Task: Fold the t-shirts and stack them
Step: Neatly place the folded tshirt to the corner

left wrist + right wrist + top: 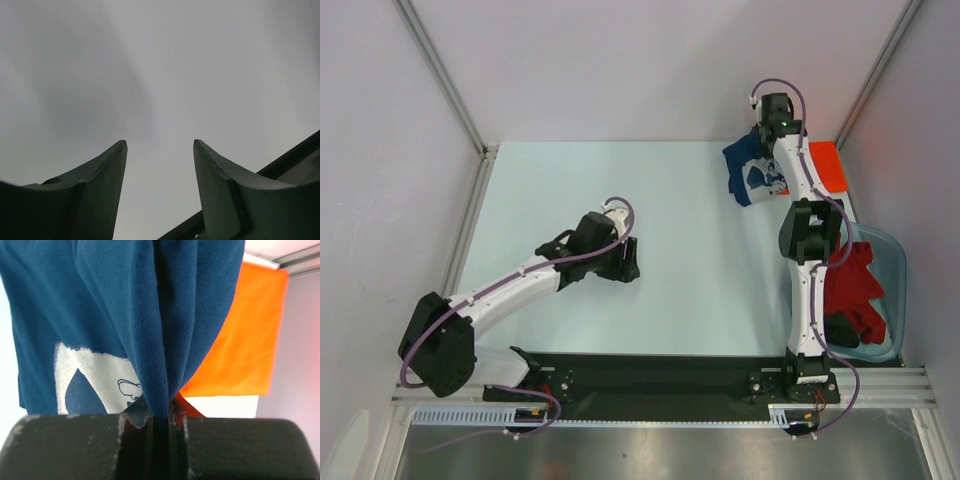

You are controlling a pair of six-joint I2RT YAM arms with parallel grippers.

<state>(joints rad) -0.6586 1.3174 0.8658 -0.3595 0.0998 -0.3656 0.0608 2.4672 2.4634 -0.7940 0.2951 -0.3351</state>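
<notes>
Right wrist view is filled by the navy blue t-shirt (100, 315), which is bunched into vertical folds and pinched between the closed fingers of the right gripper (162, 422) at the bottom centre of the frame. A white printed graphic (90, 380) is seen on the lower left part of the cloth. Behind it, at the right of that frame, the bright orange t-shirt (250, 340) is folded into a neat rectangle. In the top external view the navy blue t-shirt is found at the upper right, gathered at the gripper, just left of the orange one at the far right corner of the table (670, 200). Lower down the right edge, a red t-shirt (855, 285) and a dark one (842, 332) are heaped in the clear bluish tub (895, 262). The left gripper (160, 150) is held with its fingers apart over the middle of the table, well apart from all the shirts.
</notes>
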